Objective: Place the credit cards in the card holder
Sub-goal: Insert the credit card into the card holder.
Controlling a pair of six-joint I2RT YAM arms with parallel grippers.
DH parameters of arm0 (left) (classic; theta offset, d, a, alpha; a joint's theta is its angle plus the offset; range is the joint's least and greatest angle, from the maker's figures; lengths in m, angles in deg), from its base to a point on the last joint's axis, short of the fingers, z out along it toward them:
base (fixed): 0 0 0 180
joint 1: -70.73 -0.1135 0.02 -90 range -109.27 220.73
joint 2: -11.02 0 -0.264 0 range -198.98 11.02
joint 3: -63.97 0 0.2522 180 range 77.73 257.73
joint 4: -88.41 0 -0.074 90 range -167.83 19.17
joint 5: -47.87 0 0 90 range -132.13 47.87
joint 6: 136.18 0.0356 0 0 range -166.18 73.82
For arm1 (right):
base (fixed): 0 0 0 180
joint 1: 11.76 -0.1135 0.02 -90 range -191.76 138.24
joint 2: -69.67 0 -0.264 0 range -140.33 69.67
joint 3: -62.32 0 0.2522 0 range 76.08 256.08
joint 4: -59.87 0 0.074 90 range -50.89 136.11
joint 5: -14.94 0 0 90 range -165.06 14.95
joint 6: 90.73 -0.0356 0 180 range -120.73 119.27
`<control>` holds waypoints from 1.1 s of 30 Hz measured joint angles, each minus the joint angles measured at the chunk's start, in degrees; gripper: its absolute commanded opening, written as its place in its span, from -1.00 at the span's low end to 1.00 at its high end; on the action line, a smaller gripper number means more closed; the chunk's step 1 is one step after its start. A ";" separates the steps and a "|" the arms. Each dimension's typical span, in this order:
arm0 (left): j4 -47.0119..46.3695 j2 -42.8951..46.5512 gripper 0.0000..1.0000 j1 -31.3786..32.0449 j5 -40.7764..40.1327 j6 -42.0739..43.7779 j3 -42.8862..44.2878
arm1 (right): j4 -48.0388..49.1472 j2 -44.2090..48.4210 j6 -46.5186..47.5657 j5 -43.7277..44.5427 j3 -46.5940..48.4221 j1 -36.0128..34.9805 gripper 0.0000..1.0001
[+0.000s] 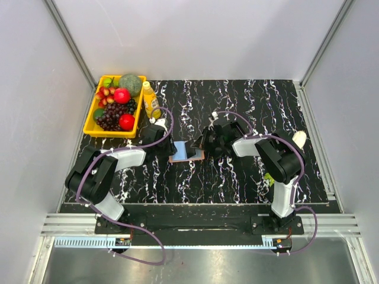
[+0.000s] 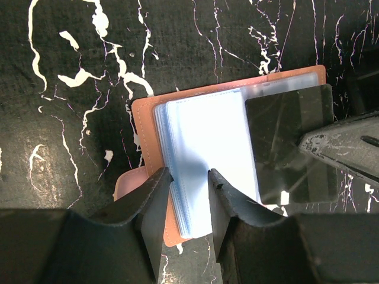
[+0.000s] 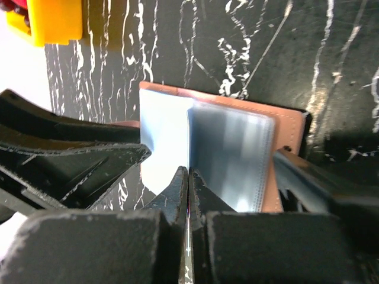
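The tan card holder [image 1: 180, 149] lies open on the black marbled table between both arms, its brown cover [image 2: 145, 136] under a stack of clear bluish sleeves [image 2: 207, 136]. My left gripper [image 2: 189, 176] stands partly open, its tips astride the sleeves' near edge; I cannot tell whether they press on it. My right gripper [image 3: 188, 173] is shut on a dark glossy credit card [image 2: 290, 142], seen edge-on between the right fingers. The card stands over the holder's right half [image 3: 290, 130], at the fold of the sleeves. From above, the left gripper [image 1: 167, 146] and right gripper [image 1: 204, 147] flank the holder.
A yellow tray [image 1: 98, 121] of toy fruit sits at the back left, with a yellow bottle [image 1: 151, 100] beside it. A pale object [image 1: 300, 139] lies by the right arm. Grey walls and metal rails bound the table.
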 measured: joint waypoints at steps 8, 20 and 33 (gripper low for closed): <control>-0.46 0.02 -0.24 0.00 0.00 -0.04 -0.28 | 4.35 0.02 -2.10 3.69 -2.49 -0.02 -1.00; -0.61 0.02 -0.25 -0.02 0.11 -0.04 -0.35 | 11.72 -1.01 -6.10 3.06 -5.05 -0.26 -1.00; -0.59 0.02 -0.25 -0.04 0.20 -0.13 -0.35 | 14.12 -1.11 -6.54 2.78 -6.45 -1.46 -1.00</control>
